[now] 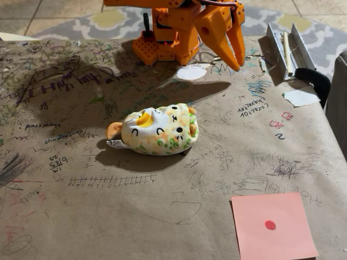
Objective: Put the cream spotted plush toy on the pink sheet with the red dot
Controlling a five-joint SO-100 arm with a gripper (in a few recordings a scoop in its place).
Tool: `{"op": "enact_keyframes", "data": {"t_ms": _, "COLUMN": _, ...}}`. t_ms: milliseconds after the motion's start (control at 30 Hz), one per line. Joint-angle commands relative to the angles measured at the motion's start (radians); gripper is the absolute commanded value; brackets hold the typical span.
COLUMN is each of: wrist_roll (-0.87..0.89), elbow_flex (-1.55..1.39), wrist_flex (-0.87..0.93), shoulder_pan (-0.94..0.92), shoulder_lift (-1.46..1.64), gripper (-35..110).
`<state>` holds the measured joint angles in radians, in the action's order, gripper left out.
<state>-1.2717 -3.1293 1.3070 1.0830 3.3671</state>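
Observation:
The cream spotted plush toy (157, 131) lies on its side in the middle of the brown paper-covered table (65, 206), with its yellow-orange beak turned up and a white tag at its left. The pink sheet with the red dot (272, 225) lies flat at the front right, well apart from the plush. My orange gripper (237, 63) hangs above the table at the back right, its two pointed fingers close together at the tips with nothing between them. It is well behind and to the right of the plush.
The arm's orange base (162, 46) stands at the back centre. A white paper scrap (191, 72) lies below the gripper, another (302, 97) at the right edge. A metal rail and black clamp (295, 54) sit at the back right. The table is covered with scribbles.

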Motion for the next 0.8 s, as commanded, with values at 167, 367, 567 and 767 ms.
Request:
{"op": "enact_keyframes", "data": {"t_ms": 167, "wrist_roll": 0.23, "elbow_flex": 0.028, "wrist_flex": -0.037, "shoulder_pan": -0.233, "shoulder_lift": 0.006, "gripper": 0}}
{"op": "enact_keyframes", "data": {"t_ms": 367, "wrist_roll": 0.216, "elbow_flex": 0.025, "wrist_flex": -0.031, "shoulder_pan": -0.224, "shoulder_lift": 0.006, "gripper": 0}}
{"op": "enact_keyframes", "data": {"t_ms": 567, "wrist_roll": 0.212, "elbow_flex": 0.025, "wrist_flex": -0.031, "shoulder_pan": -0.232, "shoulder_lift": 0.006, "gripper": 0}}
{"op": "enact_keyframes", "data": {"t_ms": 767, "wrist_roll": 0.434, "elbow_flex": 0.029, "wrist_flex": -0.359, "shoulder_pan": -0.446, "shoulder_lift": 0.006, "gripper": 0}}
